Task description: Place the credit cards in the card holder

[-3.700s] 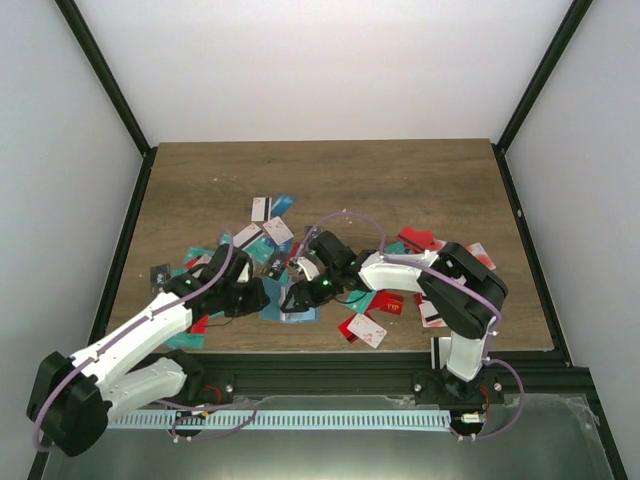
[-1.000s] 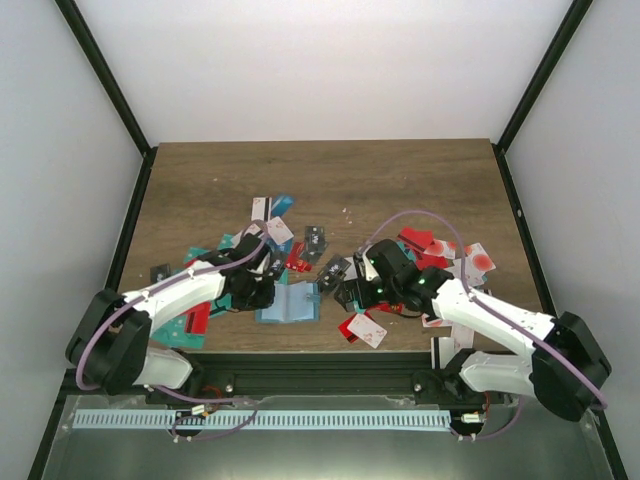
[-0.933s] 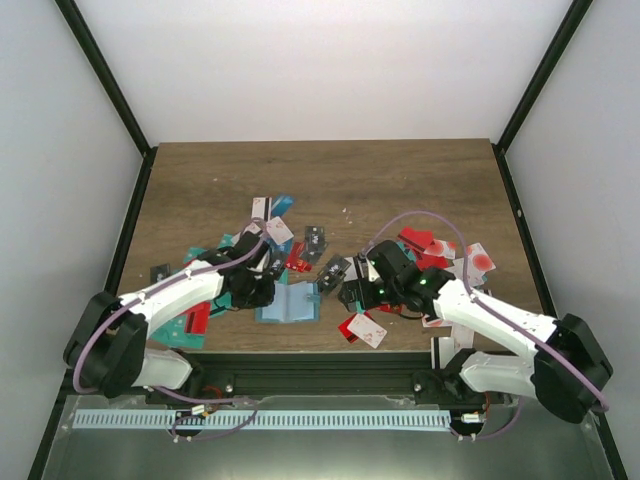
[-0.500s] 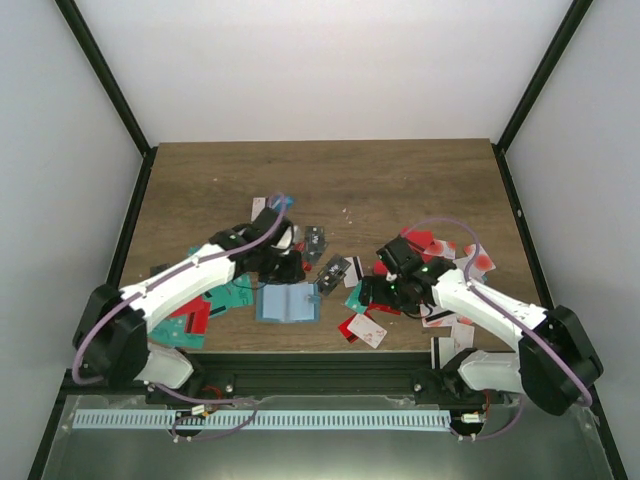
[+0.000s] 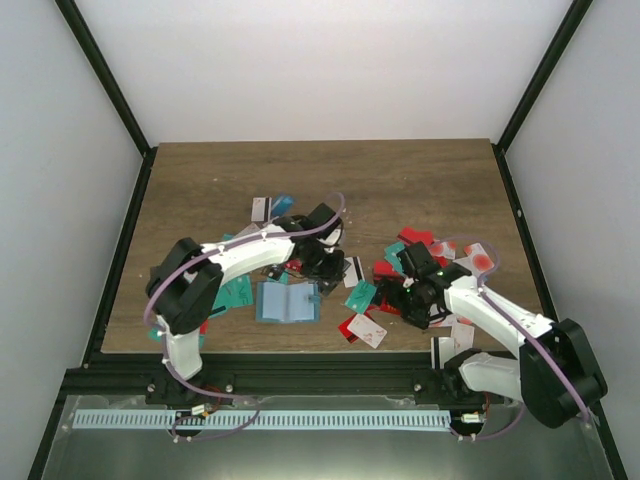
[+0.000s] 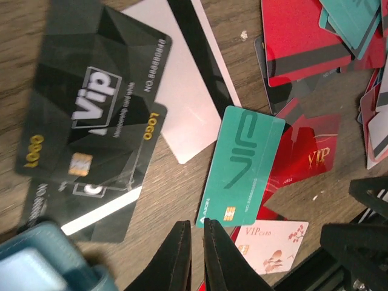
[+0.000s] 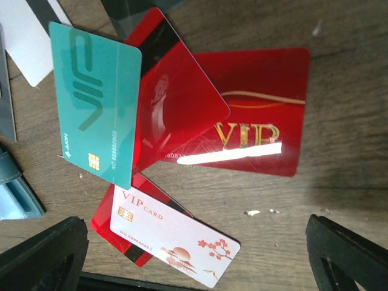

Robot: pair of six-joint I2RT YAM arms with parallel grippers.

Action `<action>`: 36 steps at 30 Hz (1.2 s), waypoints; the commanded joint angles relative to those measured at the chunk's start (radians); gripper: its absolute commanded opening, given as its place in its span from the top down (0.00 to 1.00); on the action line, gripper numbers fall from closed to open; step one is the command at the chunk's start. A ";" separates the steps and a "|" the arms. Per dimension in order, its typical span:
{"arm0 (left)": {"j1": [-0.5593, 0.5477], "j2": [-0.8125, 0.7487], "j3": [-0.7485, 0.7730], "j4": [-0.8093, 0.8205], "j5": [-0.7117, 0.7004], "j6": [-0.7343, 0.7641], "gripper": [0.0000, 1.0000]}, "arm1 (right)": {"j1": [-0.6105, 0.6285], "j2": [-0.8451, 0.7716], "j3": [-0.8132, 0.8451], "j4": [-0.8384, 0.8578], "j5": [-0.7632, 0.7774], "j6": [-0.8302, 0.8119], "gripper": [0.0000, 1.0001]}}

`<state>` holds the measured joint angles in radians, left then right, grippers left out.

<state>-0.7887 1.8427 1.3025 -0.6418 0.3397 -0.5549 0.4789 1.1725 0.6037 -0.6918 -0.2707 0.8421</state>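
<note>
Left tool [image 6: 193, 254], clenched on nothing, may skid your teal card [image 6: 242, 167] across the tabletop [image 6: 176, 188], while your right tool [image 7: 200, 254] hangs released.

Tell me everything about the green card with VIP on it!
The teal-green VIP card is a thin, shiny plastic rectangle with rounded corners. It has big darker-green VIP letters, a small gold chip near one end and a line of tiny white print along one edge. It lies flat and slanted, face up, its edge overlapping a red card, on the wooden table. In the overhead view it sits between the open card holder and the right gripper. Neither gripper touches it.
</note>
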 commanded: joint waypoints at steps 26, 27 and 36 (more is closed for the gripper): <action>-0.246 0.173 -0.080 0.093 0.032 -0.029 0.91 | 0.066 -0.141 -0.287 0.106 -0.266 0.210 0.00; -0.252 0.175 -0.079 0.095 0.037 -0.028 0.91 | 0.066 -0.140 -0.292 0.111 -0.270 0.213 0.00; -0.294 0.178 -0.039 0.088 0.043 -0.010 0.91 | 0.066 -0.174 -0.323 0.094 -0.267 0.245 0.00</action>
<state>-1.0573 1.9850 1.2537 -0.5198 0.4240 -0.5694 0.5316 0.9981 0.3408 -0.4973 -0.6369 1.0779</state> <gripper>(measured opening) 0.086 0.998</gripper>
